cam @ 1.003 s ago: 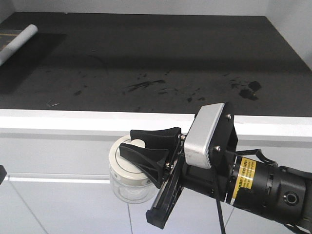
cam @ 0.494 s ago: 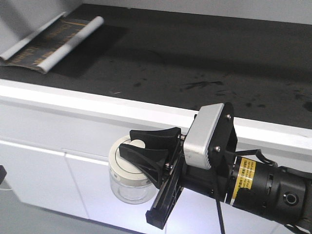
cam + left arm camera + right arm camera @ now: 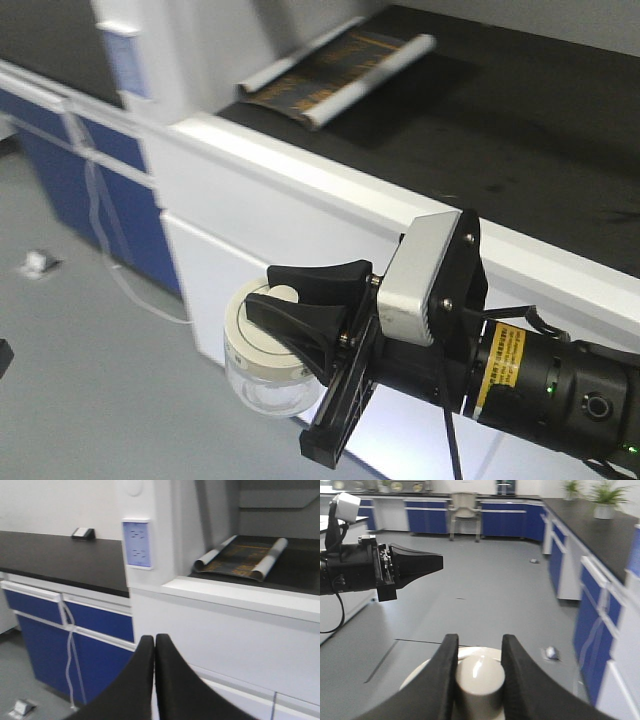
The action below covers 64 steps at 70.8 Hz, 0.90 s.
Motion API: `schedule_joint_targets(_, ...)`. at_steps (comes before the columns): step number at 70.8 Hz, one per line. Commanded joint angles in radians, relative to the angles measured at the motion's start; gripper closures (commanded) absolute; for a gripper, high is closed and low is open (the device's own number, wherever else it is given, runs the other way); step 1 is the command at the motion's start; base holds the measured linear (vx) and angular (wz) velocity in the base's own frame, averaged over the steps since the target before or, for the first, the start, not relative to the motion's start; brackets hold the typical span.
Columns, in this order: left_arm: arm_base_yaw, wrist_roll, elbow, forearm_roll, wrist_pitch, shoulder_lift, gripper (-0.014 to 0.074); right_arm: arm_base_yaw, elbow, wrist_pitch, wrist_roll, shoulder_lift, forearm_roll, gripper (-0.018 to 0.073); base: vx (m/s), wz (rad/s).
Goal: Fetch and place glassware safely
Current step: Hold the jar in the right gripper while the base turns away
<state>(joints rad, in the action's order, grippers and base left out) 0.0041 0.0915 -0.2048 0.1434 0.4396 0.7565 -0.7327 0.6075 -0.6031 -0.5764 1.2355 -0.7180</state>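
Squat clear glass jar [image 3: 262, 388], cream-white lid, hangs upright beneath the right gripper [image 3: 290, 300], pinched by its knob (1 arm only); left gripper [image 3: 154, 650] closed, empty.

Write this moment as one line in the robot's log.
right gripper: shut on lid knob | glass jar: upright, held in air beside counter | left gripper: shut, empty | placing: not yet done
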Motion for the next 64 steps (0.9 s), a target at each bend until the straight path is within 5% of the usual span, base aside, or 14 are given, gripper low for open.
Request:
schedule_joint_targets(1,0.0,0.007,-0.025,-0.013,0.067,-0.003,0.0603,0.0,0.032,-0.083,0.007,-0.033,0.033,0.0563,-0.01,0.75)
schedule_joint_targets(64,0.0,0.007,-0.025,-0.013,0.064,-0.003,0.0603,0.0,0.032,-0.083,0.007,-0.033,0.033,0.0563,0.02,0.74)
